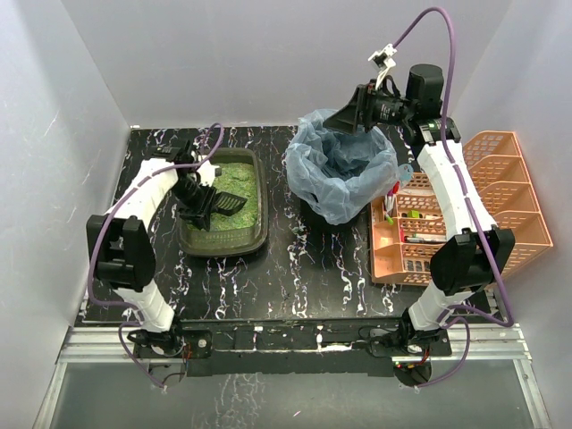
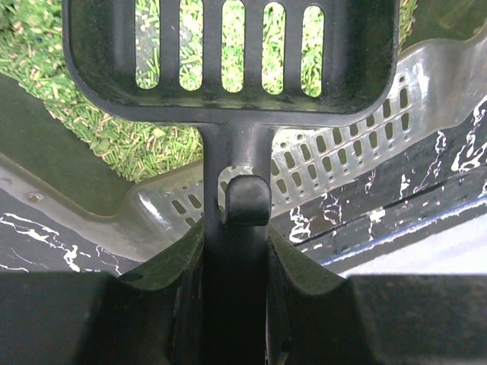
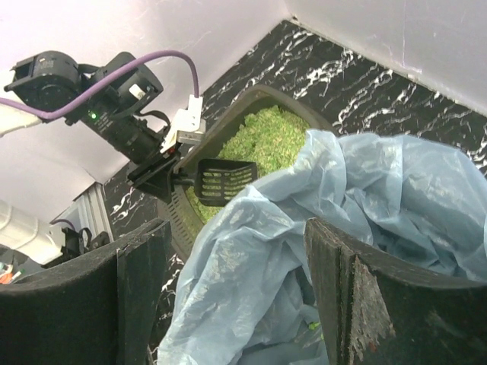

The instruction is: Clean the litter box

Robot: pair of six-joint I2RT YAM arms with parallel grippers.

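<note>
Spilling looks the main risk. The black plastic slotted scoop (image 1: 231,204) is pinched only by its narrow handle in the left gripper (image 1: 198,202), whose jaws are clamped tight on it. A loaded pan could twist between the pads and scatter granules over the black, white-veined marble-look table (image 1: 304,268) on the way right to the bin. The flat, long-slotted pan hangs over the right half of the shallow dark olive-green plastic litter box (image 1: 223,252), which sits at the left of the table. The box holds loose green pellet-like litter (image 1: 234,179). Fine pieces would sift through the slots, and no load shows in the pan.

The round bin lined with a thin translucent blue bag (image 1: 315,192) stands just right of the box. Its crumpled film slumps inward and could snag the scoop's edge. The right gripper (image 3: 237,247) hangs over that bag, jaws wide and holding nothing, and might cross the scoop's path. An orange slatted plastic organiser (image 1: 500,179) stands at the right.
</note>
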